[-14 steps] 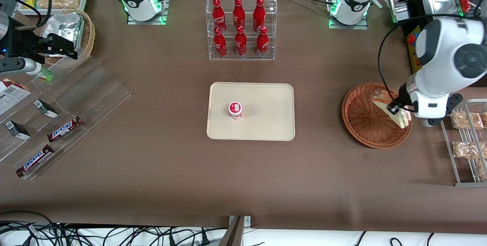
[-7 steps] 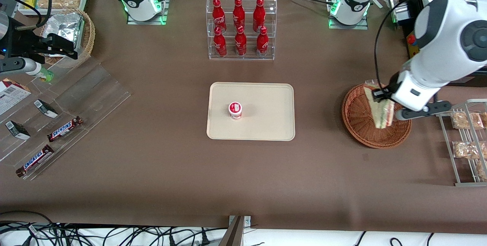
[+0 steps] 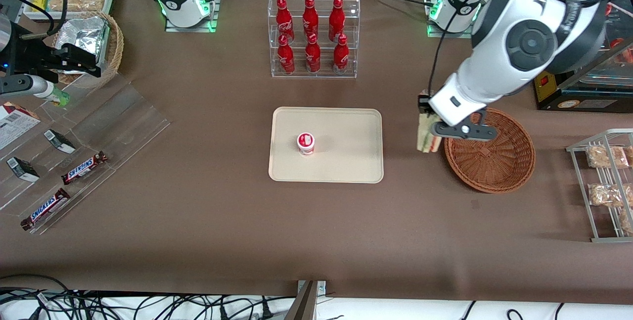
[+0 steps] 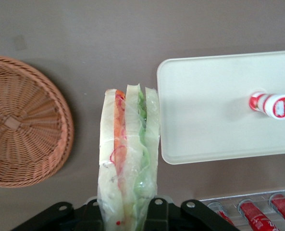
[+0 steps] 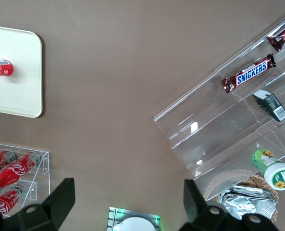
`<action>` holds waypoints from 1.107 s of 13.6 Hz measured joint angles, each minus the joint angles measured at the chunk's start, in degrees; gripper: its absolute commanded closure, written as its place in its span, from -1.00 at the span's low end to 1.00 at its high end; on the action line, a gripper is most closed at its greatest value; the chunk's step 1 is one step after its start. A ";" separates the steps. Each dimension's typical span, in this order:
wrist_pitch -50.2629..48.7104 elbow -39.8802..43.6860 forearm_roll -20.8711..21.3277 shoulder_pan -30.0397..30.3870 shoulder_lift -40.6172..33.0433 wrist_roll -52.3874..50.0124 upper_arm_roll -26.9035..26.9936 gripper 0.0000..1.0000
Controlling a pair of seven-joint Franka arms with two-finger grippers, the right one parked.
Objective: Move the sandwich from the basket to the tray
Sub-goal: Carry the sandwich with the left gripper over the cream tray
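The sandwich is held clear of the table by the left gripper, whose fingers are clamped on its wrapped upper end, so that the wedge hangs with its layered cut face pointing up and outward (white bread, an orange-red layer and a green layer can be made out in the left wrist view). It is suspended over the bare brown table in the gap between the basket and the tray, just beside the basket's rim and out of the basket altogether. The reddish-brown woven basket is seen toward the working arm's end of the table, about midway between the table's front-camera edge and the edge where the arm bases stand. The cream tray is laid near the middle of the table, and a small red-and-white cup is carried on it, upright. A clear rack of red bottles is set nearer the arm-base edge than the tray. At the parked arm's end, Snickers bars are displayed on a clear stepped stand.
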 measured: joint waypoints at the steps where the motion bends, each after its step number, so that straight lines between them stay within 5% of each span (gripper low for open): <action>1: 1.02 -0.05 -0.02 -1.09 0.63 -0.70 -0.24 1.00; 6: 12.13 -3.18 1.24 -8.29 5.83 -11.80 -0.46 1.00; 15: 30.76 -13.26 17.03 -15.62 14.06 -29.88 -0.45 1.00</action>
